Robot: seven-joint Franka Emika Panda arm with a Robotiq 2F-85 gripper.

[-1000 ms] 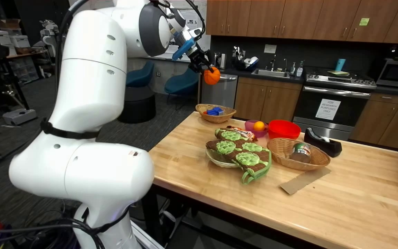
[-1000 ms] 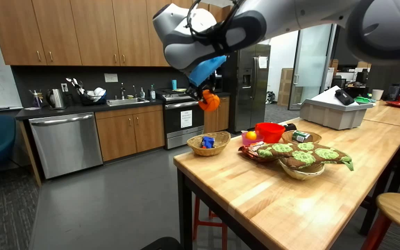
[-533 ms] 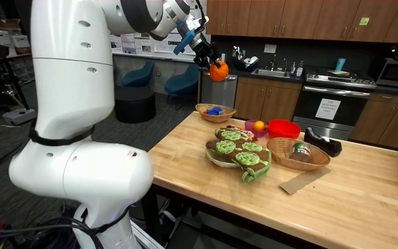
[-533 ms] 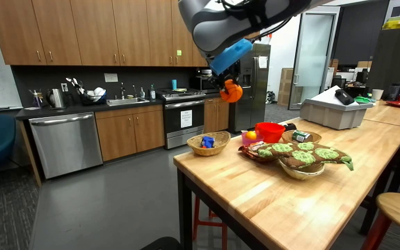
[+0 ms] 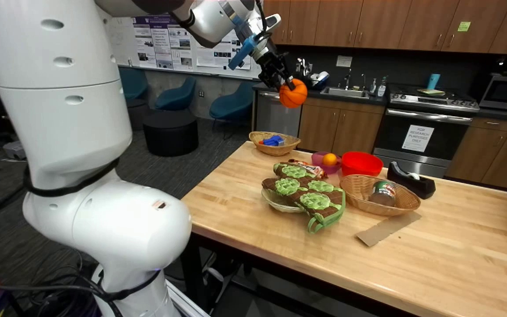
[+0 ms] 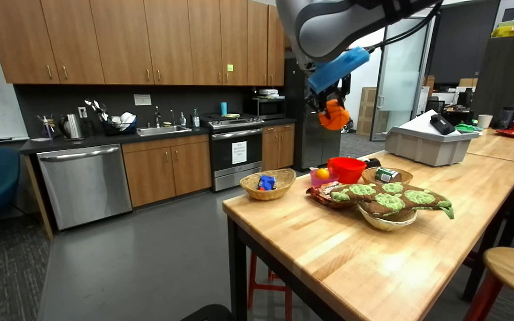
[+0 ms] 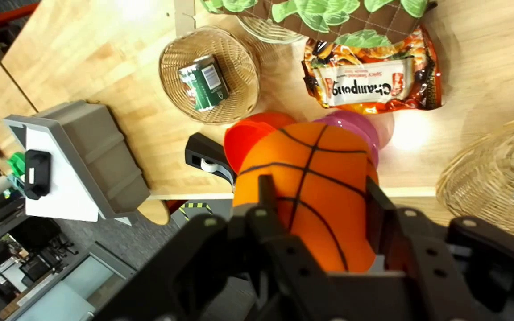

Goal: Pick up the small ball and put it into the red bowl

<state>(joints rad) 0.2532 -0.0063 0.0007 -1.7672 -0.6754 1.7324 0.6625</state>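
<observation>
The small ball, orange with black basketball lines, (image 5: 293,93) is held by my gripper (image 7: 317,180) high above the table; it also shows in an exterior view (image 6: 333,117) and fills the middle of the wrist view (image 7: 315,147). The fingers are shut on its two sides. The red bowl (image 5: 361,164) stands on the table, lower than the ball, and shows in both exterior views (image 6: 346,171). In the wrist view the red bowl (image 7: 246,138) is partly hidden behind the ball. A similar orange ball (image 5: 329,160) sits in the purple bowl (image 5: 318,165) beside the red bowl.
A woven basket with a can (image 5: 354,189), a black tape dispenser (image 5: 412,182) and a noodle packet (image 7: 373,82) surround the bowls. A patterned mitt (image 5: 315,200) lies over a pale basket. A basket with a blue item (image 6: 250,185) is at the table's corner. A grey bin (image 6: 435,149) stands farther back.
In both exterior views my gripper and the held ball have moved to the right, toward the side above the red bowl. The objects on the table have not moved.
</observation>
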